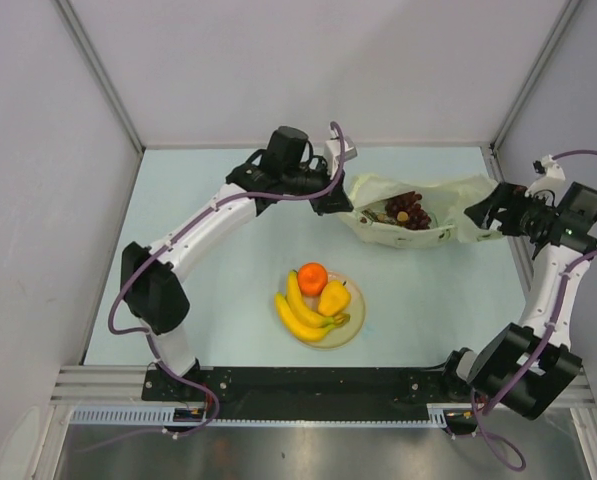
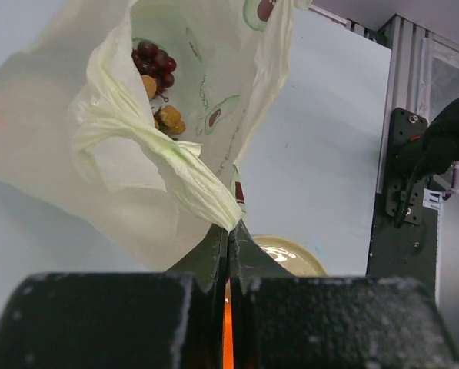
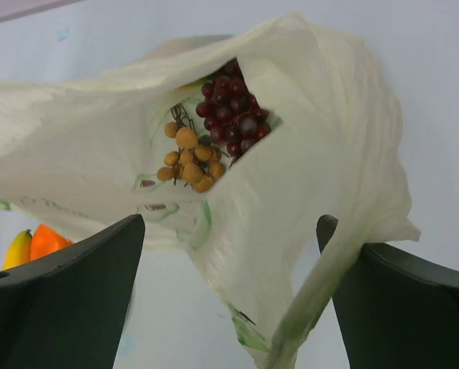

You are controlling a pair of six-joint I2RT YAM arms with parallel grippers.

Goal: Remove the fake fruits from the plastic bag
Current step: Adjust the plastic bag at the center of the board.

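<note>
The pale yellow-green plastic bag (image 1: 448, 228) lies at the back right with its mouth open. Dark purple grapes (image 1: 410, 208) and brown stemmed bits (image 1: 378, 214) are inside it; both also show in the right wrist view, grapes (image 3: 233, 115) and brown bits (image 3: 189, 157). My left gripper (image 1: 336, 205) is shut on a twisted bag handle (image 2: 191, 177) at the bag's left end. My right gripper (image 1: 485, 215) is open, with the bag's right end (image 3: 306, 192) between its fingers. Yellow bananas (image 1: 298, 312), an orange (image 1: 312, 278) and a yellow lumpy fruit (image 1: 334, 297) lie on the plate.
The round cream plate (image 1: 356, 318) sits at the table's front centre, below the bag. Grey walls and metal frame posts (image 1: 513, 95) enclose the table. The right arm stands close to the right rail (image 1: 523, 270).
</note>
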